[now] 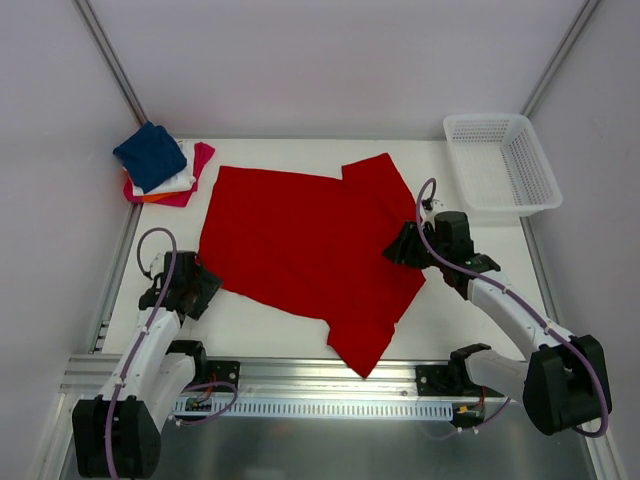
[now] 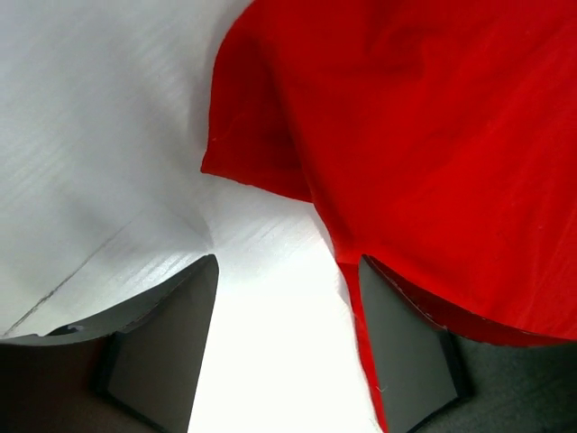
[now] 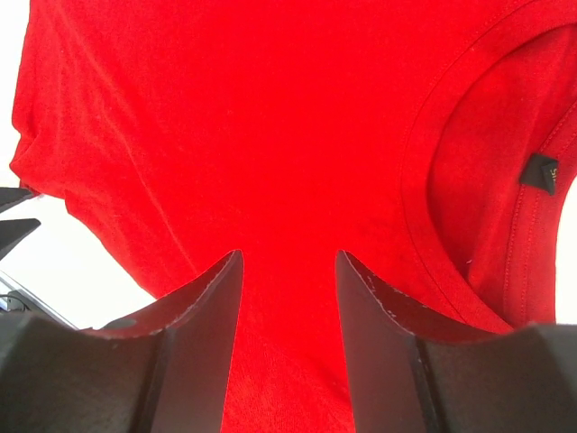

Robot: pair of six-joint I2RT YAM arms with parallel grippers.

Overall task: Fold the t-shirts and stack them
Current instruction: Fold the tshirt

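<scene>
Step in hand: setting up the first fold on the red t-shirt (image 1: 300,240). It lies open and mostly flat mid-counter (image 1: 270,325), skewed, one sleeve toward the far right, another corner hanging toward the near edge.

Left claw (image 2: 281,298): at the shirt's near-left corner, fingers spread, bare counter between them. The cloth edge runs along the inside of one finger and nothing is pinched yet.

Right claw (image 3: 288,271): hovering above the shirt's right side, just beside the collar (image 3: 424,180) with the neck label (image 3: 541,173) in view. Fingers are half apart with red cloth filling the gap. It isn't pinching a bunch, just sits over it.

Finished stack sits at the far-left corner: navy tee (image 1: 150,155) on top, then white tee (image 1: 183,178), orange tee (image 1: 150,197) and magenta tee (image 1: 198,165) showing underneath. The mesh basket (image 1: 487,118) at far right isn't involved.

Next move, my read: left needs the edge properly between its fingers before shutting, since right now it could close on nothing. Then both lift together and carry one side across. Risk is uneven pull, which would drag the shirt further askew.
</scene>
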